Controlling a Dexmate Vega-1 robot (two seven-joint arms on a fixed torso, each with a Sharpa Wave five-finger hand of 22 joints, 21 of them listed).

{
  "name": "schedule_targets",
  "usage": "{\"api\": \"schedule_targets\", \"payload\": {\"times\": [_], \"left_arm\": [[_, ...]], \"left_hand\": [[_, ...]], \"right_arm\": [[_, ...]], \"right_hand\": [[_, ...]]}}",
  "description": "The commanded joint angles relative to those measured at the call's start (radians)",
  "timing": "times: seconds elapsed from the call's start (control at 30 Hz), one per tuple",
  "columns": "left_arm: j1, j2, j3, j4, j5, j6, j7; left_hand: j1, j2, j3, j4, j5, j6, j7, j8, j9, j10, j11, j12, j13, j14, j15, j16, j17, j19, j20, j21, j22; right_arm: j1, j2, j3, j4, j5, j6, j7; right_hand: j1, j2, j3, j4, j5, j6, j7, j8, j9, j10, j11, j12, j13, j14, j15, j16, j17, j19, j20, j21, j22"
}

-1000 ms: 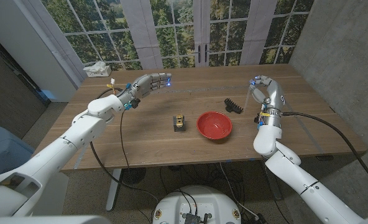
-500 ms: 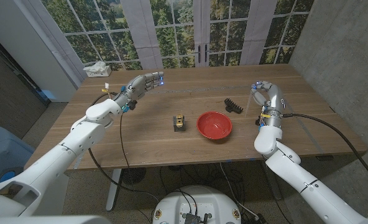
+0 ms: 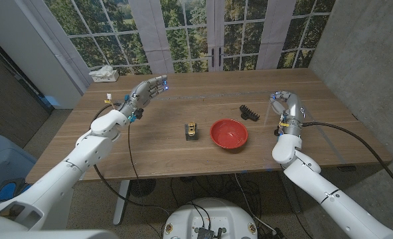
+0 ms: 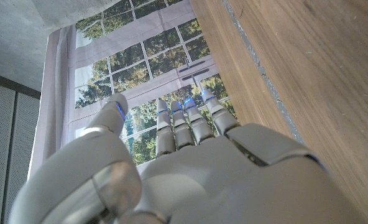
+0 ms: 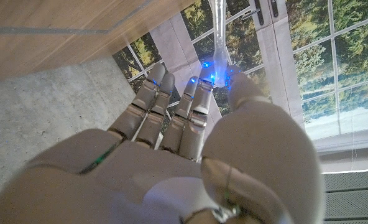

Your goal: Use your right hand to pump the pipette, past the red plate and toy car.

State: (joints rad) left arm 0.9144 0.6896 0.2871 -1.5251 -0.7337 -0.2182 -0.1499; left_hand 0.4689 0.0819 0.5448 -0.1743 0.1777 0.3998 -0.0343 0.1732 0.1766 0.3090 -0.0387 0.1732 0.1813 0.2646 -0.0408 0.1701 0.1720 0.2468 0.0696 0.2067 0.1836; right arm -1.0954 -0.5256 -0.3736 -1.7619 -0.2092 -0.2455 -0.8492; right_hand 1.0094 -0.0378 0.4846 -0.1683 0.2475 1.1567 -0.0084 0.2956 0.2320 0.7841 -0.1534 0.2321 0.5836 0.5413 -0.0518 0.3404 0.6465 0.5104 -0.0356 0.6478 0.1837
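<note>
at the table's right side the right hand (image 3: pixel 285 105) stands raised, fingers (image 5: pixel 199 102) pinching the clear pipette (image 5: pixel 219 37).

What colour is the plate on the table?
Red. The plate shows best in the head view, right of the toy car.

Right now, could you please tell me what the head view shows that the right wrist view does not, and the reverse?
The head view lays out the table: the red plate, the toy car beside it, a black toothed piece beyond, and the left robot hand held up, fingers apart. The right wrist view gives the close look: a clear pipette pinched at the fingertips of the right robot hand. Both take in that robot hand, the wooden tabletop and the windows.
</note>
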Motion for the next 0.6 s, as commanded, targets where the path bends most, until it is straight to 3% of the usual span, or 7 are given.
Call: {"api": "schedule_targets", "payload": {"times": [0.03, 0.3, 0.5, 0.6], "left_arm": [[0.03, -0.025, -0.024, 0.006, -0.019, -0.033, 0.038], [0.041, -0.043, -0.036, 0.011, -0.043, -0.047, 0.042], [0.047, -0.054, -0.043, 0.015, -0.053, -0.062, 0.038], [0.049, -0.056, -0.045, 0.017, -0.056, -0.065, 0.037]], "left_hand": [[0.013, -0.002, -0.003, 0.0, 0.002, -0.023, -0.006, -0.006, 0.002, -0.022, 0.003, 0.002, 0.002, -0.015, -0.008, 0.003, 0.002, -0.004, -0.005, 0.0, 0.005], [0.001, 0.015, -0.013, 0.007, 0.001, -0.076, -0.031, -0.001, 0.0, -0.087, 0.005, 0.004, -0.001, -0.115, -0.001, -0.003, -0.001, -0.117, -0.018, -0.024, 0.002], [-0.011, 0.026, -0.02, 0.01, 0.0, -0.119, -0.048, -0.005, -0.001, -0.143, 0.001, 0.0, -0.003, -0.178, -0.003, -0.005, -0.002, -0.134, -0.019, -0.018, 0.001], [-0.017, 0.028, -0.023, 0.01, 0.001, -0.141, -0.062, -0.005, -0.001, -0.169, 0.0, 0.001, -0.003, -0.195, -0.005, -0.002, -0.003, -0.138, -0.02, -0.015, 0.0]], "right_arm": [[0.02, -0.008, -0.013, 0.019, 0.036, -0.07, 0.013], [0.03, -0.014, -0.02, 0.028, 0.059, -0.11, 0.016], [0.035, -0.02, -0.025, 0.028, 0.078, -0.141, 0.025], [0.037, -0.026, -0.028, 0.024, 0.087, -0.16, 0.034]], "right_hand": [[0.0, 0.005, 0.004, 0.001, -0.001, -0.009, 0.002, -0.007, -0.001, -0.005, 0.008, -0.007, -0.001, 0.003, -0.154, 0.005, 0.005, 0.002, 0.004, 0.005, 0.004], [-0.004, 0.005, 0.003, 0.002, -0.002, -0.036, -0.001, -0.02, -0.001, -0.026, 0.018, -0.019, -0.008, 0.0, -0.152, 0.004, 0.007, -0.001, 0.005, 0.006, 0.004], [-0.004, 0.005, 0.003, 0.001, -0.002, -0.076, -0.011, -0.035, 0.002, -0.056, 0.026, -0.032, -0.015, -0.006, -0.151, 0.002, 0.009, -0.004, 0.007, 0.008, 0.004], [-0.007, 0.003, 0.005, 0.001, 0.0, -0.156, -0.024, -0.069, 0.0, -0.083, 0.037, -0.04, -0.023, -0.013, -0.144, -0.005, 0.008, -0.008, 0.012, 0.009, 0.004]]}}
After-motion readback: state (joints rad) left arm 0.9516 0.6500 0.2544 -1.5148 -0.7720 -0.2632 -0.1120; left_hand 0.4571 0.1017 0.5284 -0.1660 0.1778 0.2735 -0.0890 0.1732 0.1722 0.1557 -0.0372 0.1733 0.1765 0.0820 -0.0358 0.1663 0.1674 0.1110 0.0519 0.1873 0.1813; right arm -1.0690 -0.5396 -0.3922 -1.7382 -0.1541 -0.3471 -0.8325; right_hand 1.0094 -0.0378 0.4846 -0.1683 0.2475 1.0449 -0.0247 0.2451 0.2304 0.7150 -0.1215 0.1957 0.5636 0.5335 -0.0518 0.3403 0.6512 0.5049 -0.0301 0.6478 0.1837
